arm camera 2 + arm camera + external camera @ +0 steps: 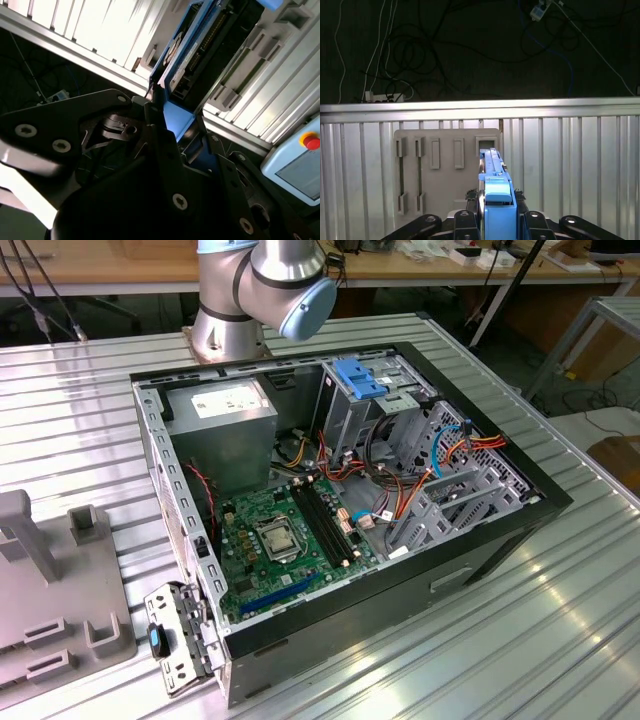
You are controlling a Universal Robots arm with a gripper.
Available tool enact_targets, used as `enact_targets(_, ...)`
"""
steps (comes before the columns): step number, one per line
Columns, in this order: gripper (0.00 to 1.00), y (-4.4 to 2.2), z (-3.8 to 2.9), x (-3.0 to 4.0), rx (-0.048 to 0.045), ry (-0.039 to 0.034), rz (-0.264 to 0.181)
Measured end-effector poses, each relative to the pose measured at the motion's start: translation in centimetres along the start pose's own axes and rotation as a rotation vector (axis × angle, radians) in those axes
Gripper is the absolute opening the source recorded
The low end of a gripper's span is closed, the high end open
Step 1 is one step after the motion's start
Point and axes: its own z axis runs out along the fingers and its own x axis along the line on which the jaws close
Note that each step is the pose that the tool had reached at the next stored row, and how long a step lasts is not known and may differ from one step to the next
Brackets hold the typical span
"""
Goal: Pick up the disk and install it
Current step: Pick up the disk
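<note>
First wrist view: the gripper (pixel 496 202) is clenched on the disk (pixel 494 167), which stands on edge between the black fingers (pixel 470 197), its bright blue carrier reaching out past the fingertips. Straight ahead of the gripper, beyond the far end of the disk, a grey slotted holder plate (pixel 445 165) lies flat on the ribbed aluminium table (pixel 570 165). Whether the disk's far end touches that plate cannot be told. Past the table's edge, farther from the gripper, loose cables (pixel 420 55) and a power strip (pixel 382 96) lie on a dark floor.

In the second wrist view the gripper (pixel 172 125) appears from the side, with its dark linkage and bolts closest to the camera. The disk (pixel 190 55) runs away from the fingers, showing a silver label and a dark circuit board inside the blue frame. Off to one side of the gripper sits a pale blue teach pendant (pixel 292 162) with a red stop button (pixel 311 142).

In the exterior view the arm (pixel 265 290) stands behind an open computer case (pixel 480 530) on the same table. Inside the case are a green motherboard (pixel 285 540), a power supply (pixel 220 425) and a metal drive cage topped by a blue bracket (pixel 360 378). The grey holder plate (pixel 40 580) sits beside the case.
</note>
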Motion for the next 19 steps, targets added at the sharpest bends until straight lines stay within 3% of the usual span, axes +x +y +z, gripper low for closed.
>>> enact_targets(19,0.37,-0.06,-1.52,-0.02,0.0000,0.0000,0.000)
